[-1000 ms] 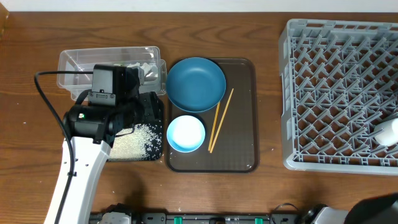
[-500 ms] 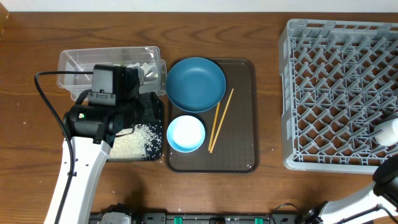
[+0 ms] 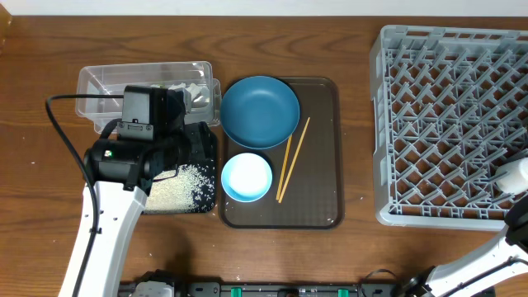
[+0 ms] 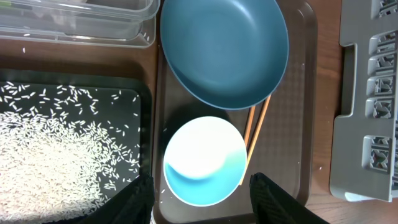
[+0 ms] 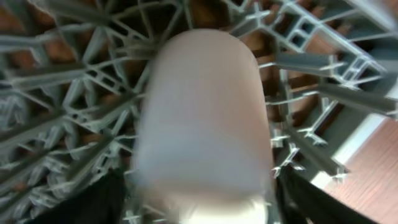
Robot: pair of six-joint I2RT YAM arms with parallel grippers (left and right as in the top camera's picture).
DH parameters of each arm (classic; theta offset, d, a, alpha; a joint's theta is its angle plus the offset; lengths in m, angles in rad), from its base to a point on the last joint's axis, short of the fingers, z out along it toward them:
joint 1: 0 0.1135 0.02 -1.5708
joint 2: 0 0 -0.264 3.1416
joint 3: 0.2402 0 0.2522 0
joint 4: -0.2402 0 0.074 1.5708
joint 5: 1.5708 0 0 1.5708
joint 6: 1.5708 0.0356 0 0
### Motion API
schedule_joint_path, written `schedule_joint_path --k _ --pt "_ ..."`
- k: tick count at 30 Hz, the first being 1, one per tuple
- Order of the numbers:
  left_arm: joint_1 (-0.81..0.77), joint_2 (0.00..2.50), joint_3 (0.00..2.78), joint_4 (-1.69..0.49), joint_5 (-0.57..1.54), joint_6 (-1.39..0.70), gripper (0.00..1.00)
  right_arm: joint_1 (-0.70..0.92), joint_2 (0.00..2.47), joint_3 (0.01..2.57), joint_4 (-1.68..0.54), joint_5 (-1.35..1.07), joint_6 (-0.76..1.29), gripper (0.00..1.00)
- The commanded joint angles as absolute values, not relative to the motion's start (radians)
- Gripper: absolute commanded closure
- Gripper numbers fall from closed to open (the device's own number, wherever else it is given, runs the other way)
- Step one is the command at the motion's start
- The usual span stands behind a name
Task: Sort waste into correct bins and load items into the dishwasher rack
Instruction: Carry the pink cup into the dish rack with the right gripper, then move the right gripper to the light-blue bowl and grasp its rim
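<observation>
My right gripper (image 5: 202, 208) is opening at the pink cup (image 5: 199, 106), which is in the grey dishwasher rack (image 3: 445, 124) at its right edge (image 3: 513, 175). My left gripper (image 4: 200, 202) is open and empty, high above the light-blue bowl (image 4: 204, 158). The deep-blue dish (image 3: 260, 111), the bowl (image 3: 247, 176) and two chopsticks (image 3: 292, 158) lie on the brown tray. Rice grains (image 3: 177, 186) lie in the black tray (image 3: 210, 165). The clear tub (image 3: 99, 82) stands behind it. A crumpled white wrapper or tissue shows in the tub. The green cup is not visible.
The dark brown serving tray (image 3: 322, 198) sits mid-table between the bins and the rack. My left arm covers part of the tub and the black tray. A few stray grains lie on the brown tray (image 4: 298, 155). Bare wood shows between tray and rack.
My right arm has come further into the overhead view at the bottom right, towards the rack. The pink cup has barely shifted. My left arm has not moved.
</observation>
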State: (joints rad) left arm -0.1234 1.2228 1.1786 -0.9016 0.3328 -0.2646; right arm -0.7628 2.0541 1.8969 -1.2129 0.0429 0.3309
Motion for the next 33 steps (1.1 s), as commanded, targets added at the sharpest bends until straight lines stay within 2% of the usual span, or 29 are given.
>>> schedule_joint_path --k 1,9,14,22,29,33 --pt "-0.119 1.221 1.188 -0.904 0.32 -0.254 0.47 -0.766 2.03 1.925 -1.214 -0.049 0.324 0.21" --pt "-0.119 1.221 1.188 -0.905 0.32 -0.254 0.46 -0.706 1.911 1.968 -1.237 -0.205 0.25 0.24" --pt "-0.119 1.221 1.187 -0.946 0.268 -0.255 0.42 -0.59 1.803 1.968 -1.299 -0.274 0.151 0.23" --pt "-0.119 1.222 1.148 -0.999 0.218 -0.255 0.42 -0.224 1.759 1.956 -1.413 -0.285 0.069 0.24" --pt "-0.117 1.223 1.136 -1.089 0.009 -0.326 0.41 0.127 1.77 1.859 -1.372 -0.285 0.083 0.23" --pt "-0.108 1.223 1.136 -1.12 -0.042 -0.357 0.34 0.302 1.77 1.735 -1.277 -0.285 0.145 0.23"
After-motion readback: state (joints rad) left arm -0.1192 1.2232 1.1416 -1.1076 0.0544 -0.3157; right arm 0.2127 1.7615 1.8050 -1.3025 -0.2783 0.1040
